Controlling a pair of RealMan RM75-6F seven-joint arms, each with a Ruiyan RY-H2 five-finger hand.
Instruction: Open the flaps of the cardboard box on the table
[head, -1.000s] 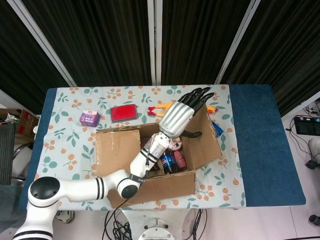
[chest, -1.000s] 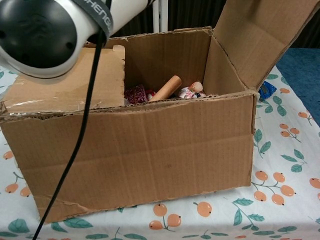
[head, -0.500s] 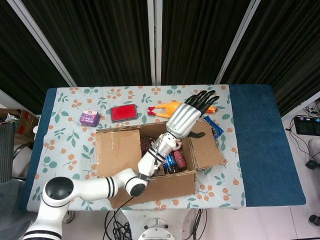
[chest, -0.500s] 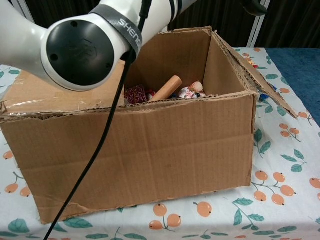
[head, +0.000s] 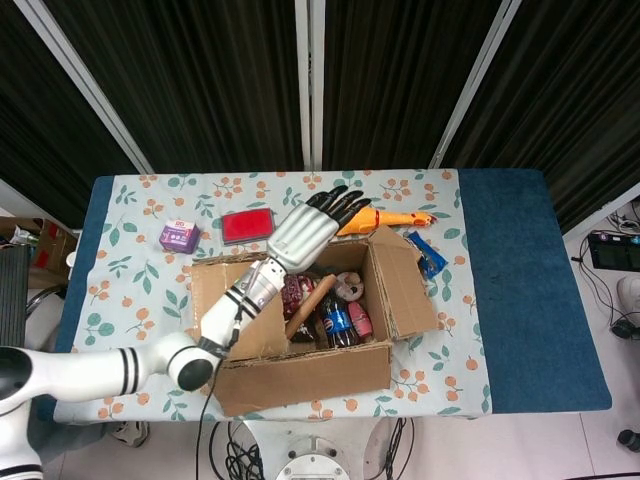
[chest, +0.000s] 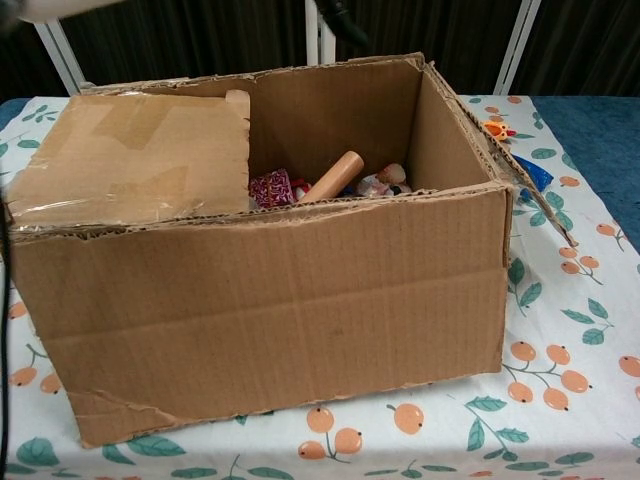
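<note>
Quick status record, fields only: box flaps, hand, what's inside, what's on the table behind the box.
box: on table, partly open
right flap: folded outward
left flap: lying flat over the box
left hand: above box's back edge, fingers extended, holding nothing
right hand: not in view
inside: bottle, wooden stick, other small items
behind box: red case, purple box, rubber chicken

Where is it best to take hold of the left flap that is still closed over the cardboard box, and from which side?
Probably the left flap's free inner edge, approached from the open middle of the box: that edge lies unattached over the cavity, while its outer edge is hinged. The left robot hand hovers above it.
</note>
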